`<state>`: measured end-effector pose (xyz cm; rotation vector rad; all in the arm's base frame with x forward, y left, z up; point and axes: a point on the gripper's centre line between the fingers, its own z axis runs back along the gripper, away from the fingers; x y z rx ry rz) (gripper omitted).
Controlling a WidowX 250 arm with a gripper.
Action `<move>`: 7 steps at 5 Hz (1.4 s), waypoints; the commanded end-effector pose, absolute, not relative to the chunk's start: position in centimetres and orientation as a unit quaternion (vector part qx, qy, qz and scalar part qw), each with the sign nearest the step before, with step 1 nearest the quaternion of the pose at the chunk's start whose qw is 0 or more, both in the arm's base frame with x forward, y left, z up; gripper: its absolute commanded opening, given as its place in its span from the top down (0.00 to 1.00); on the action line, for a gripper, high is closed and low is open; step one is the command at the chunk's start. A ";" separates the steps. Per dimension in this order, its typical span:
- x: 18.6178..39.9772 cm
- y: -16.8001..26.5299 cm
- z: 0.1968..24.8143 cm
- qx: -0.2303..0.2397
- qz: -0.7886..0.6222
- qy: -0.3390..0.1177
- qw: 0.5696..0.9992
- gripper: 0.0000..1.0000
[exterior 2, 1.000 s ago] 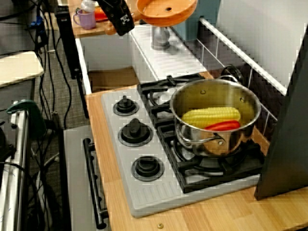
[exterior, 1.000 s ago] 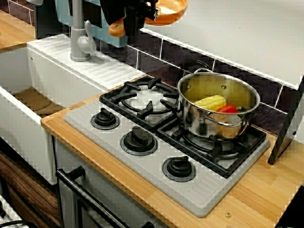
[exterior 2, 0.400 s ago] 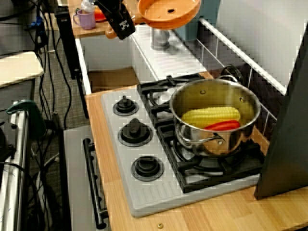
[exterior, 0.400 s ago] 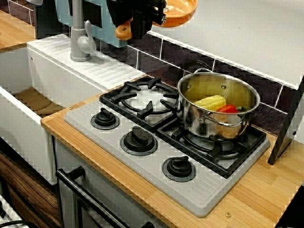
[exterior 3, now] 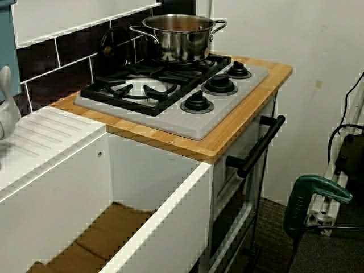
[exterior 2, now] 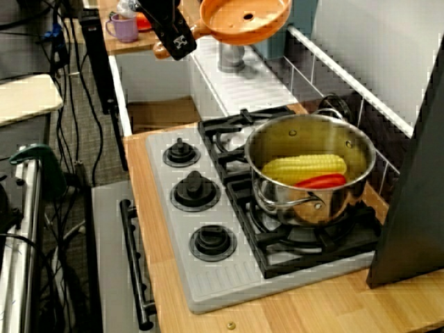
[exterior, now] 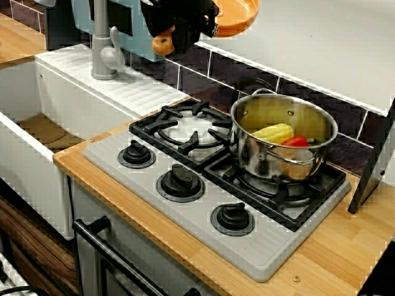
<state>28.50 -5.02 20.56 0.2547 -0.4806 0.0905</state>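
My gripper (exterior: 178,31) hangs high above the back left of the stove, shut on the wooden handle of an orange pan (exterior: 237,13). In the view from the stove's end, the gripper (exterior 2: 179,38) holds the orange pan (exterior 2: 246,17) level over the drainboard, bowl side up. Right of and below it, a steel pot (exterior: 284,145) stands on the back right burner. Inside lie a corn cob (exterior: 273,132) and a red pepper (exterior: 295,140). The view from the sink side shows the steel pot (exterior 3: 179,37) but not the gripper.
The grey stove (exterior: 185,209) has three black knobs (exterior: 180,180) along its front and a bare back left burner (exterior: 185,129). A white sink (exterior: 24,129) and grey faucet (exterior: 103,43) lie to the left. A dark panel (exterior: 373,166) leans at the right.
My gripper has carried the orange pan a little to the right, toward the pot's side, still high up. Pot, corn and pepper stay put.
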 end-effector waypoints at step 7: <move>28.9 -5.8 20.3 0.181 0.042 -0.273 0.944 1.00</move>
